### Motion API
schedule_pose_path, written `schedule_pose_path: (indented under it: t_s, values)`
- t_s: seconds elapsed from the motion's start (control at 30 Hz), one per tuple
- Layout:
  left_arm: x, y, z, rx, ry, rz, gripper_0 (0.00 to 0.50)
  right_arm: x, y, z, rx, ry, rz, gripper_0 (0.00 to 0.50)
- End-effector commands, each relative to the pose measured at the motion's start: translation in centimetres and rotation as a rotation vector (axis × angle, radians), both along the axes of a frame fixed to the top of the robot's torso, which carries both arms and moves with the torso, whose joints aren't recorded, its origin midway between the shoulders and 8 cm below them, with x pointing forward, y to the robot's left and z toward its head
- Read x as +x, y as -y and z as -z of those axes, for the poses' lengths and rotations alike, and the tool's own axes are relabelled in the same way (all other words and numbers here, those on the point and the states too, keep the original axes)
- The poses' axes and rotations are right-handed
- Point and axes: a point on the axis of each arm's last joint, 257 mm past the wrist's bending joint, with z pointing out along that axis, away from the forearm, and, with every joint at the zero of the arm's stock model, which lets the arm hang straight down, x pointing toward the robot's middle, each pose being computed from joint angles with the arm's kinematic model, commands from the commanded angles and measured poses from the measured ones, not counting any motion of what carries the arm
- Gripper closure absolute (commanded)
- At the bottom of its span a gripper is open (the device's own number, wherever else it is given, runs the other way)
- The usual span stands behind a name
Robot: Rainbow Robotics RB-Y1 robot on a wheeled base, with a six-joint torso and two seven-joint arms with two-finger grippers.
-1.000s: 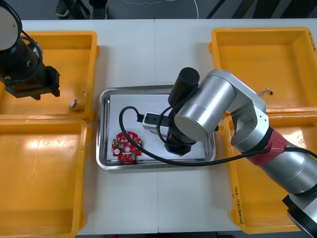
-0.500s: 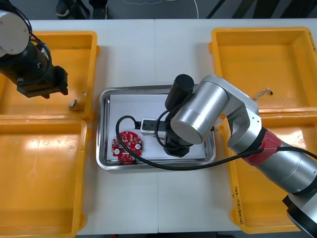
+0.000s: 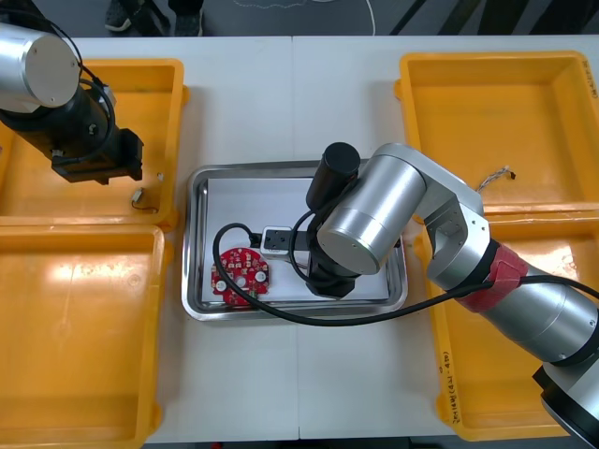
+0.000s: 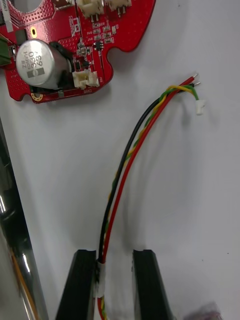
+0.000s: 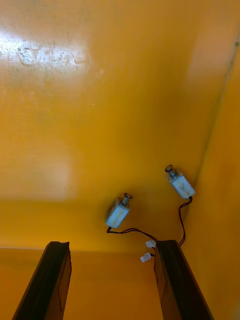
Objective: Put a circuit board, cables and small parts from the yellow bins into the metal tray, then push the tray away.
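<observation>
Cable drop ending: right jaws released, red and yellow cable (image 4: 131, 150) lying in metal tray (image 3: 194, 234) near circuit board (image 3: 239, 274). Left jaws released, hovering over small metal parts (image 5: 118, 211), 10 o'clock yellow bin (image 3: 150, 103); next needing descent, pinch.

The circuit board (image 3: 239, 274) lies left in the tray (image 3: 253, 171), small metal parts (image 5: 119, 212) in the far-left bin (image 3: 150, 94).

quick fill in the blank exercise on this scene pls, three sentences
1. The round ____ circuit board lies in the metal tray.
2. The left gripper hangs open over a yellow bin holding ____ small metal parts.
3. The right gripper has a red and yellow cable between its fingers, on the tray's ____ inside.

Missing words: red; two; white
</observation>
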Motion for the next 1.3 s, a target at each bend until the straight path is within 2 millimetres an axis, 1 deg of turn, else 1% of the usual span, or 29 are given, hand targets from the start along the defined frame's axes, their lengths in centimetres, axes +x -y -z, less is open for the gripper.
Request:
schedule_pose_path:
  t_s: [0.03,0.07,0.1,0.2,0.53,0.77,0.9,0.97,1.03,1.07,1.13,1.3]
  values:
    - [1.6,1.3,-1.5,0.071,0.042,0.174,0.017,0.6,-1.2,-1.7,-0.009,0.044,-0.072,0.069]
    - [1.6,1.2,-1.3,0.08,0.039,0.188,0.014,0.6,-1.2,-1.7,-0.007,0.045,-0.073,0.046]
    - [1.6,1.2,-1.1,0.086,0.037,0.201,0.016,0.7,-1.2,-1.8,-0.007,0.048,-0.073,0.034]
    - [1.5,1.2,-0.4,0.1,0.023,0.237,0.016,0.9,-1.2,-2.0,-0.008,0.054,-0.073,0.021]
    - [2.0,2.4,0.9,0.089,0.023,0.267,0.024,1.8,-1.2,-3.7,0.003,0.067,-0.074,0.021]
    - [2.2,2.2,1.9,0.09,0.015,0.268,0.025,2.0,-0.6,-6.0,0.046,0.024,-0.046,0.021]
    - [2.0,2.0,2.5,0.09,0.004,0.271,0.026,2.5,0.6,-8.0,0.078,-0.006,0.001,0.021]
    - [1.9,1.9,2.8,0.092,0.003,0.268,0.025,2.9,1.4,-9.0,0.081,-0.009,0.03,0.02]
    - [1.9,1.8,2.9,0.091,0.006,0.269,0.024,3.6,2.7,-10.5,0.079,-0.006,0.073,0.02]
    - [1.9,1.8,3.0,0.093,0.005,0.269,0.026,3.8,3.0,-10.8,0.078,-0.005,0.085,0.021]
    - [1.9,1.7,3.1,0.097,0.003,0.27,0.026,4.5,4.3,-12.3,0.081,0.004,0.133,0.023]
    - [1.7,1.6,4.0,0.098,0.0,0.27,0.03,5.5,6.2,-15.0,0.105,0.016,0.245,0.021]
